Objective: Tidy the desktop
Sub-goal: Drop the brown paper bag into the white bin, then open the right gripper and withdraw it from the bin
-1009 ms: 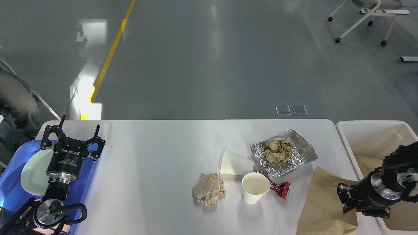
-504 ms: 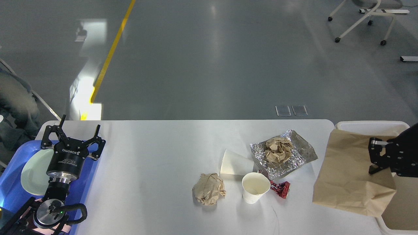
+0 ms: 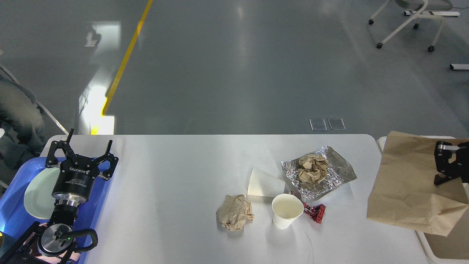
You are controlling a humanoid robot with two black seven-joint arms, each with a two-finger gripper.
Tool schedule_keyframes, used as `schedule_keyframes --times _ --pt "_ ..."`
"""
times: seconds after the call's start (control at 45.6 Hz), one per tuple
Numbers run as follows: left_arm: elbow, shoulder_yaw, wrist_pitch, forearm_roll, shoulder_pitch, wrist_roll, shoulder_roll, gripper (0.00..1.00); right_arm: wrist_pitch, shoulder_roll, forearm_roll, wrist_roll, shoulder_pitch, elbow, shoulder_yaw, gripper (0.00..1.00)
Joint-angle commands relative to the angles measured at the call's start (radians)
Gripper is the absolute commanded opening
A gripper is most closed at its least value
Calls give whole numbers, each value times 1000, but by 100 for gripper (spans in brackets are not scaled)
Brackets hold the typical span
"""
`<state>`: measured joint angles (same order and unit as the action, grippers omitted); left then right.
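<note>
right jaws (image 3: 445, 165) grip paper bag (image 3: 410, 183) — above bin (image 3: 427, 247)

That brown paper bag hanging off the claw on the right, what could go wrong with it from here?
The brown paper bag hangs from the right gripper by one edge and could slip or tear. Its lower corner overhangs the desktop, so it might miss the cream-white bin when dropped.

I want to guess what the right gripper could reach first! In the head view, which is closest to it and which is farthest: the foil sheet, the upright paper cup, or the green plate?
From the right gripper:
1. Foil sheet, right part of the desktop.
2. Upright paper cup, nearer the middle.
3. Green plate, far left, on the blue tray.
</note>
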<state>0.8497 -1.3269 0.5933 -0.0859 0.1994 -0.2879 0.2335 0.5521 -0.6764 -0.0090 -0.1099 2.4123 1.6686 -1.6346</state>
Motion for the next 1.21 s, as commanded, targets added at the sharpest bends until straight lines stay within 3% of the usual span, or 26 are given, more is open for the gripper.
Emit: schedule_keyframes --times 0.0,0.219,0.351,0.461,0.768,1.009,1.184 --pt "-1 0 0 0 -2 0 0 97 -109 -55 1 1 -131 -95 -8 0" --pt "0 0 -1 0 -2 0 0 97 -270 -155 20 4 -455 -360 74 0" --pt "-1 0 0 0 -2 0 0 97 -400 -226 12 3 -688 -492 257 0" --pt "-1 0 -1 0 -2 0 0 97 -420 -218 7 1 -921 -663 418 0" --pt "-1 0 -1 0 0 0 0 97 -544 -25 18 1 -1450 -1124 719 0" --pt "-1 0 -1 0 0 0 1 97 -629 191 18 -2 -1736 -1469 832 0" --pt "-1 0 -1 0 0 0 0 97 -695 267 18 -22 -1825 -1546 871 0"
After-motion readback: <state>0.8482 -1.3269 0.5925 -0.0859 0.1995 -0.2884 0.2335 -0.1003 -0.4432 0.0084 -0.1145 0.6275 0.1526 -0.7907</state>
